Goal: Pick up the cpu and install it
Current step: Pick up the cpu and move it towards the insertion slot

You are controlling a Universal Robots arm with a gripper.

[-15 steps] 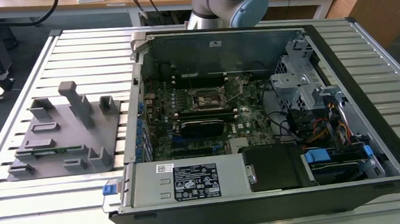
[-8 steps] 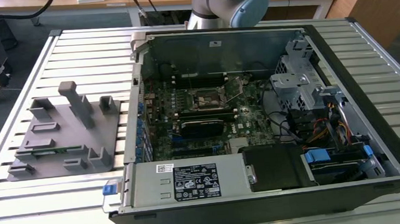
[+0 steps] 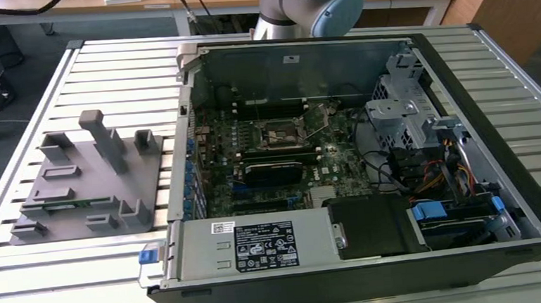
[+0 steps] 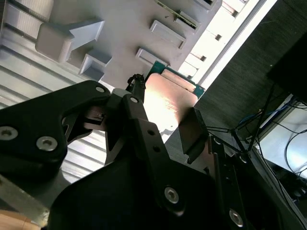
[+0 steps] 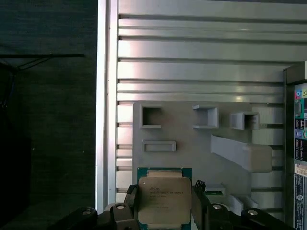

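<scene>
Evidently the claw point(image 5: 165, 207) is clenched on the cpu point(image 5: 164, 195), its fingers point(image 5: 132, 206) pressing two opposite edges, with the silver top facing the camera in both wrist views; the chip sits squarely between them, touching both, and seems lifted clear of the grey fixture tray point(image 5: 192, 143) that lies on the slatted tabletop point(image 5: 192, 48). As I judge it, the step in hand is the carry; done well, it means holding by the edges only, the chip flat and untwisted, with pressure enough to stop slipping yet not enough to bow the thin board; any tilt now would make seating awkward. In the exterior view the black socket point(image 3: 279, 132) lies on the motherboard inside the open computer case point(image 3: 498, 180), well apart from the tray.
</scene>
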